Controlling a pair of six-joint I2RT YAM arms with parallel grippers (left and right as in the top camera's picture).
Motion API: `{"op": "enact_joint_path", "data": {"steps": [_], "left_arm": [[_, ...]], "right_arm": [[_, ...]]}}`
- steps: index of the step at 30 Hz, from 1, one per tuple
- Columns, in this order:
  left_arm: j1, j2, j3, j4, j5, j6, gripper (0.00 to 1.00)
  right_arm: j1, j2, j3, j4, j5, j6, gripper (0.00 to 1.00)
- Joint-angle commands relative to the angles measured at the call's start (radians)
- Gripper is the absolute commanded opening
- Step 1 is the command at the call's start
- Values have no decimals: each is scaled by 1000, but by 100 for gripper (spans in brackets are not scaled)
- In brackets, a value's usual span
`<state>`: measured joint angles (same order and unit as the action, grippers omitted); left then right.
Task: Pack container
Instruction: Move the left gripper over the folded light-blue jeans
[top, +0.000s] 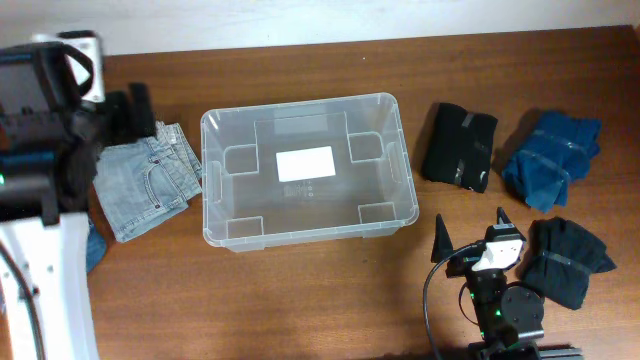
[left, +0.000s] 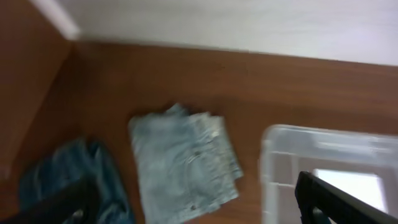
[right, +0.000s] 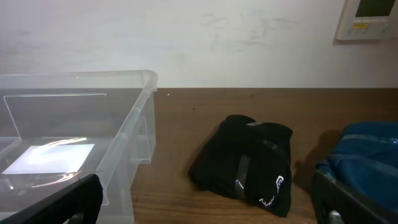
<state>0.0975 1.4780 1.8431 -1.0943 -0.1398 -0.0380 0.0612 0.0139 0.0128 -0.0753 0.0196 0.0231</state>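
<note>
a: container (top: 300, 104), clear and upright, at the middle of the brown table (top: 300, 300), long side running left to right.
b: and to its left?
a: folded pale jeans (top: 145, 185), flat on the wood just beside the left wall; a darker blue cloth (top: 93, 245) nearer the front, partly hidden by the left arm (top: 50, 270).
b: to the right?
a: blue folded garment (top: 550, 158) far right, black folded garment (top: 458, 147) between it and the container, near both; a second black bundle (top: 570, 262) in front of the blue one.
b: grippers?
a: left gripper (left: 193, 211) spread wide, clasping nothing, up over the back left by the jeans. right gripper (right: 205, 211) likewise parted and bare, low at the front right, facing the container's corner and the black folded garment.
b: smallest thing?
a: white label (top: 305, 163) on the container's base, seen through the clear plastic; glare on it in the right wrist view.
</note>
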Motion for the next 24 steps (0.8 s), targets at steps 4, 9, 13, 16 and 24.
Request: {"op": "enact_joint_path", "data": {"steps": [4,9,13,16,24], "left_arm": [[84,139,5,-26,-78,-129,100],[119,277,5,-24,-75,-129,99],[140,375,5,-24,-74,-130,99],[158,435,5,-8,-75,-130,99],[217,558,5,22,-15,-130,99]], "right_arm": [[-5,-8,-7,-3,15,0,98],[-5,-8,-7,-3,15,0,99],[-5,-8,-7,-3,15,0,98],[-5,-8,-7,-3,15,0,99],[-5,-8,-7,-3,15,0,98]]}}
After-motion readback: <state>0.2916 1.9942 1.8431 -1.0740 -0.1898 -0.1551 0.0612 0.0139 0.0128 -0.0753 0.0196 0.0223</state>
